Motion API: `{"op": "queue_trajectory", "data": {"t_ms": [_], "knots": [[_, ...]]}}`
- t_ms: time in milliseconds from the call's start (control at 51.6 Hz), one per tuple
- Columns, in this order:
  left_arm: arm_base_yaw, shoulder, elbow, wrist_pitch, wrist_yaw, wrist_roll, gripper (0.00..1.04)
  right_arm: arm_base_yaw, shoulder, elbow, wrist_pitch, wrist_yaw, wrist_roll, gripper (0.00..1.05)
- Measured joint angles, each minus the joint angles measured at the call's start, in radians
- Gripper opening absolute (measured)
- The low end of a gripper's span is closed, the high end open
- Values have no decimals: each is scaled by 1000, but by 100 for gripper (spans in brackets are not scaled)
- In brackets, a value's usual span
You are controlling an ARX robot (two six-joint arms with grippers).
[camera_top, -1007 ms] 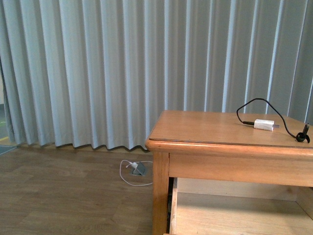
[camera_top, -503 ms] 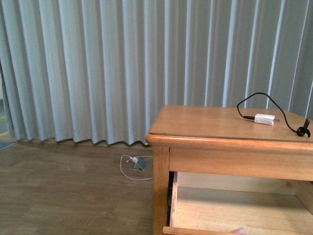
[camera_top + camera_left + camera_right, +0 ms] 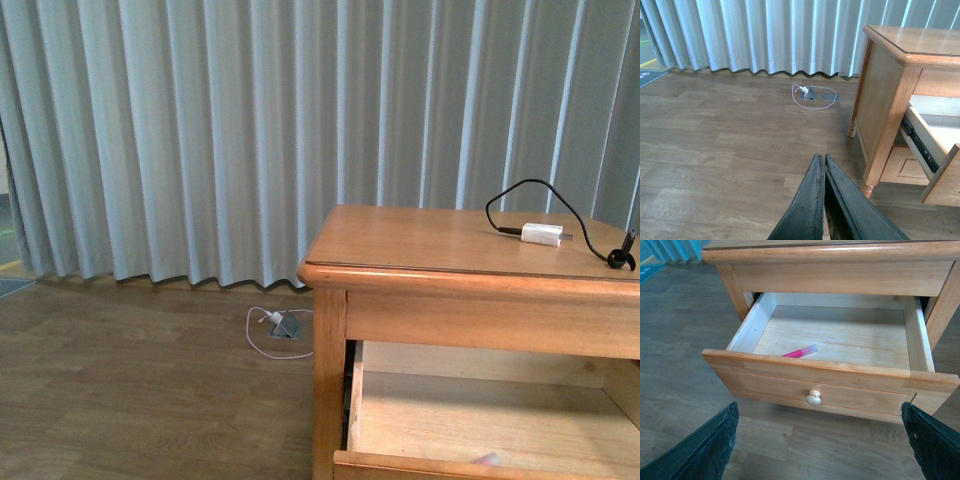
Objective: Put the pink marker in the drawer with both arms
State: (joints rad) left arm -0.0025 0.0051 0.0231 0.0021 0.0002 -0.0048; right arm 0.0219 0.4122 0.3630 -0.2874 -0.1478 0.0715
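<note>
From where I stand, the pink marker [image 3: 800, 351] lies flat on the floor of the drawer [image 3: 815, 371], just behind its front wall and slanted across the grain. In the front view only a speck of pink [image 3: 487, 460] shows at the bottom edge, right of centre, above the drawer's front rim. The drawer is pulled well out from under the desk [image 3: 420, 250], which fills the lower right of that frame, with a white charger [image 3: 541, 235] and its black cable on top near the right edge. The left tool [image 3: 821, 157] has its fingers pressed together and grips nothing; it hangs over bare floor, well apart from the desk's leg. The right tool [image 3: 818, 410] is spread wide and empty, its two fingers framing the drawer front, with the knob [image 3: 813, 399] between them. The marker looks light and stiff, a smooth plastic barrel that would likely roll at a nudge and slip under a weak pinch. If it had to be lifted again, I would take it across the middle of the barrel, square to its length, not by the pale end. To my eye the placing looks done, and shutting the drawer may be what remains.
</note>
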Motion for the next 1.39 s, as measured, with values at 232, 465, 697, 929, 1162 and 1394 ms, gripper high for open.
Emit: {"op": "queue_trajectory", "data": {"t_ms": [232,465,697,929,1162,1394], "knots": [[0,0,0,0,0,0,20,0,0,0,0,0,0,96],[0,0,0,0,0,0,70,90,36,-40,14,197,60,96],[0,-1,0,0,0,0,98,-8,370,-32,109,66,-40,96],[0,-1,0,0,0,1,99,-43,816,18,425,93,-70,96],[0,-1,0,0,0,0,99,-3,1118,104,607,148,-47,96],[0,-1,0,0,0,0,99,16,1319,183,760,208,0,96]]}}
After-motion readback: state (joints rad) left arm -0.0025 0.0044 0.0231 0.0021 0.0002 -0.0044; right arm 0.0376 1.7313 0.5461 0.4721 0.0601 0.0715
